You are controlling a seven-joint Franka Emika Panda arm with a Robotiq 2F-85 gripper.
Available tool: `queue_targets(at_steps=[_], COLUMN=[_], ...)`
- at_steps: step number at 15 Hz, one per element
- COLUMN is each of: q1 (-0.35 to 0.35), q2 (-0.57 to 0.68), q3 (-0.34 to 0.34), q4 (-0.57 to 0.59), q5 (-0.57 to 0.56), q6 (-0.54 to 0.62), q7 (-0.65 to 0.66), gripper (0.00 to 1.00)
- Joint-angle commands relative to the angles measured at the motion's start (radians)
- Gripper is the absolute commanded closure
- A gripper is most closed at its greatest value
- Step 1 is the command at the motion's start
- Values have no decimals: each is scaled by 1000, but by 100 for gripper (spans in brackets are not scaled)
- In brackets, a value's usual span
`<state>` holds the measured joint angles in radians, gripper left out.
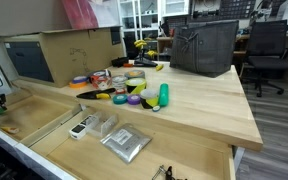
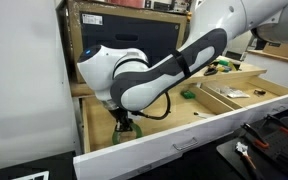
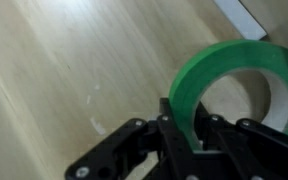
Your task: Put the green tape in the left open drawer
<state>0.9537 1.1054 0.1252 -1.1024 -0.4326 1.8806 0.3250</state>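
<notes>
The green tape (image 3: 199, 70) is a bright green ring held on edge between the fingers of my gripper (image 3: 184, 125), which is shut on its band. In an exterior view my gripper (image 2: 127, 121) reaches down into the left open drawer (image 2: 179, 128), with the tape (image 2: 131, 128) just above or on the plain wood bottom near the drawer's left end. In the wrist view pale wood fills the background. The same drawer (image 1: 29, 115) shows at the lower left of an exterior view; the gripper shows at the left edge there.
The neighbouring drawer holds clear plastic boxes (image 1: 99, 125) and a silver pouch (image 1: 126, 142). On the tabletop stand yellow-and-purple tape rolls (image 1: 134, 88), an upright green bottle (image 1: 163, 95), a black bag (image 1: 204, 48) and a cardboard box (image 1: 69, 50). My arm (image 2: 164, 70) arches over the drawer.
</notes>
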Motion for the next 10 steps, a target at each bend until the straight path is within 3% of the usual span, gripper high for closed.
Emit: queue_targets(at_steps=[1,6,7,8,10], q1=[28,47,48,50,55], q2=[13,27,27,25,21], q3=[13,7,7,6,5], q4=[58,83,84,84,95], q5=[-16,-47,-52,-59,-61], q6=[-25,-31,-31,-27,-18], q7=[-58,-95,-101,-106,-111], gripper=[94,94,50,49,36])
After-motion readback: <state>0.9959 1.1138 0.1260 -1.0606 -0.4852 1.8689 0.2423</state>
